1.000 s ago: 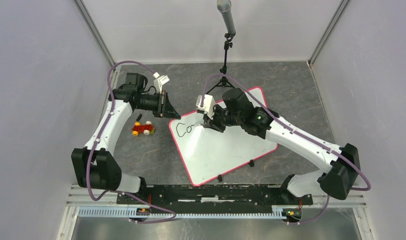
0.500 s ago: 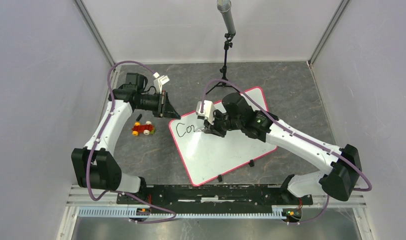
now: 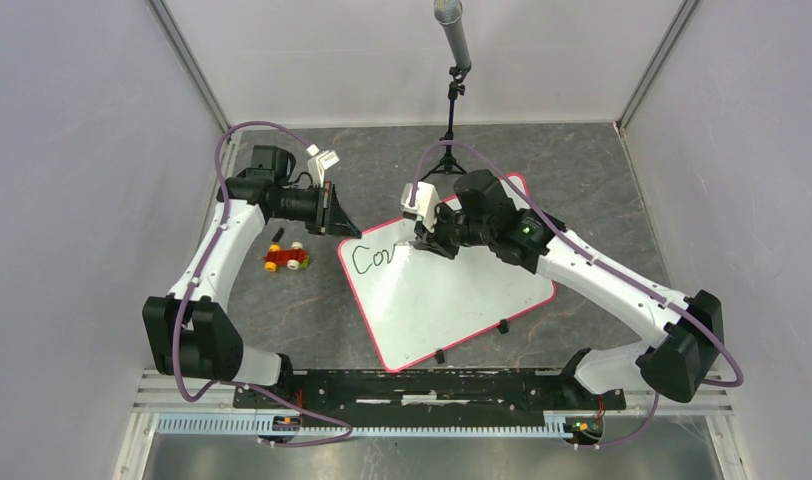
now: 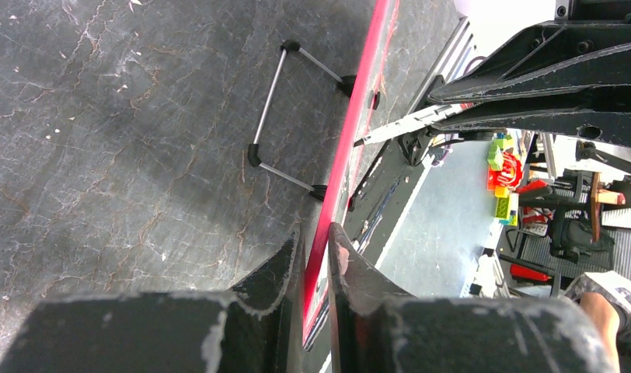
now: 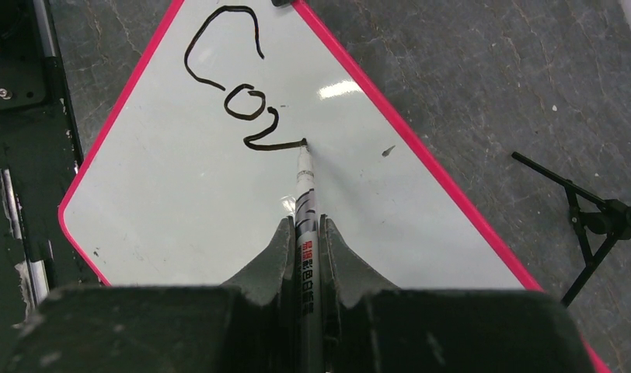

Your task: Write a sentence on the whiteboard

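Firmly, right gripper (image 5: 305,227) pinches a slim marker (image 5: 306,190); left gripper (image 4: 314,239) clamps glossy whiteboard (image 5: 180,194) at pink rim (image 4: 345,148).

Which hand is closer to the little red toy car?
Left. The left hand grips the whiteboard near the toy car; the right hand, holding a marker, is farther, over the board.

Bright, even, diffuse from overhead, with only soft, faint shadows on the dark table (image 3: 602,170) around the whiteboard (image 3: 452,290). From the right wrist, sharp throughout, one small white glare patch on the whiteboard close to its pink rim. From the left wrist, blown-out white beyond the whiteboard's edge, slight softness nearer than it.
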